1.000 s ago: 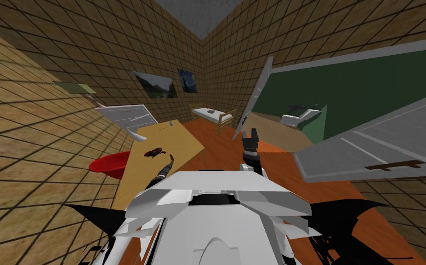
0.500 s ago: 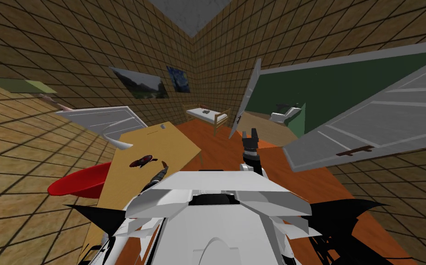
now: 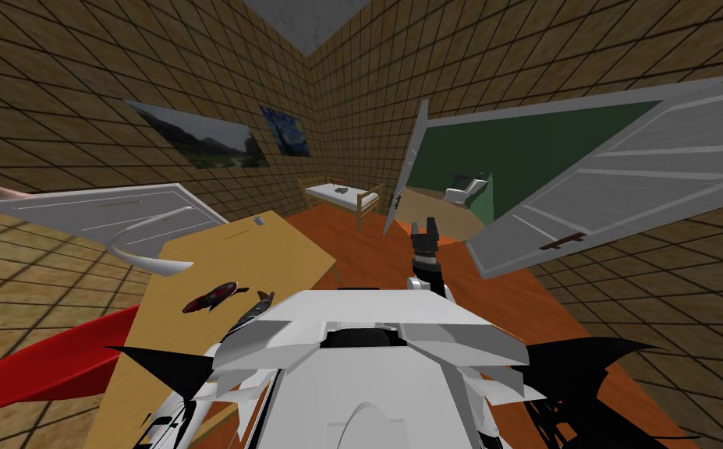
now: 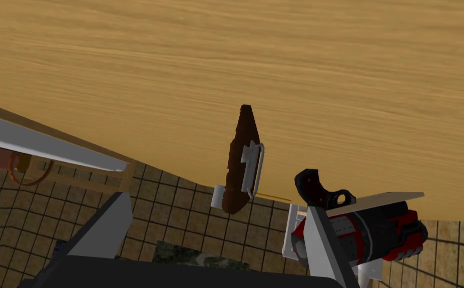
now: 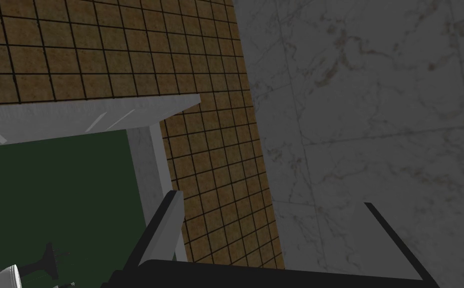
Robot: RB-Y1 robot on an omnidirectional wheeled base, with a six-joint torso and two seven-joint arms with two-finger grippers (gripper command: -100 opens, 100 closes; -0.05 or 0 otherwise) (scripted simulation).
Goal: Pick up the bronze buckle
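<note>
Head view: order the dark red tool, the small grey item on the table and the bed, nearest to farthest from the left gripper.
1. The dark red tool: on the table, right beside the left gripper.
2. The small grey item: at the table's far end.
3. The bed: beyond the table, across the floor.

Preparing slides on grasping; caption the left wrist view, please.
Left hand, fingers open, facing the dark brown buckle at the wooden table's edge, a red-and-black object beside it.
</note>
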